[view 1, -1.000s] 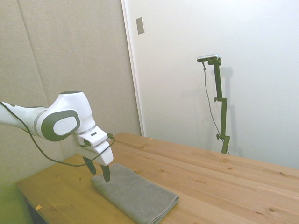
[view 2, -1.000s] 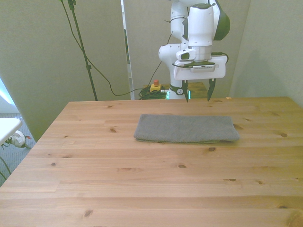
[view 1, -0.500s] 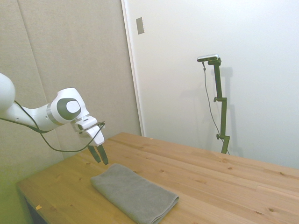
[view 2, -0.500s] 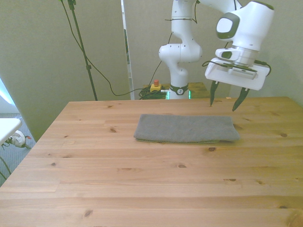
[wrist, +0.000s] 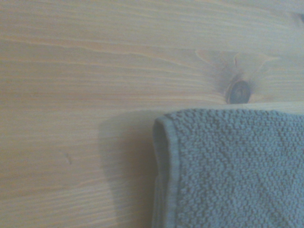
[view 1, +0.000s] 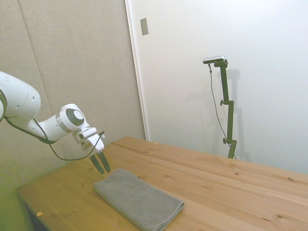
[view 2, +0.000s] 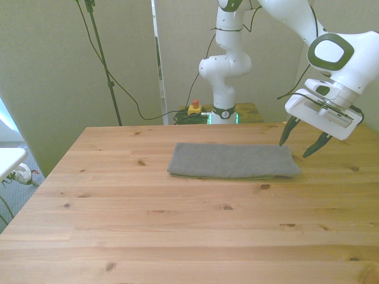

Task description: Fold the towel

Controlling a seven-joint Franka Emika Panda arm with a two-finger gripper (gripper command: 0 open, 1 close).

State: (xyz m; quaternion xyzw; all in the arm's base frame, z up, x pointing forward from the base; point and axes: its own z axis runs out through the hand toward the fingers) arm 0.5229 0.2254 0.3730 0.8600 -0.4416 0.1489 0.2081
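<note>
Hand [view 2: 302, 142] hangs released and empty, its two dark fingers spread apart and tipped downward, just off the towel's end on the front view's right, above the bare wood and touching nothing. Going left to right in the front view: open surface [view 2: 106, 195] first, then the towel [view 2: 232, 160] lying flat across the far middle of the surface, its long side running across, then the hand beside its right end. In the side view the hand [view 1: 100, 163] sits at the towel's [view 1: 139, 199] far-left corner, apart from the cloth. The wrist view shows one rounded corner of the towel [wrist: 228, 166] with doubled edges stacked at the rim, next to a dark knot [wrist: 239, 91] in the wood.

Those stacked edges suggest the gray cloth already lies in layers, a neat narrow rectangle, so at least one fold looks done. Whether a further fold across its length is left, I cannot tell; if so, the nearby end would need grasping first
</note>
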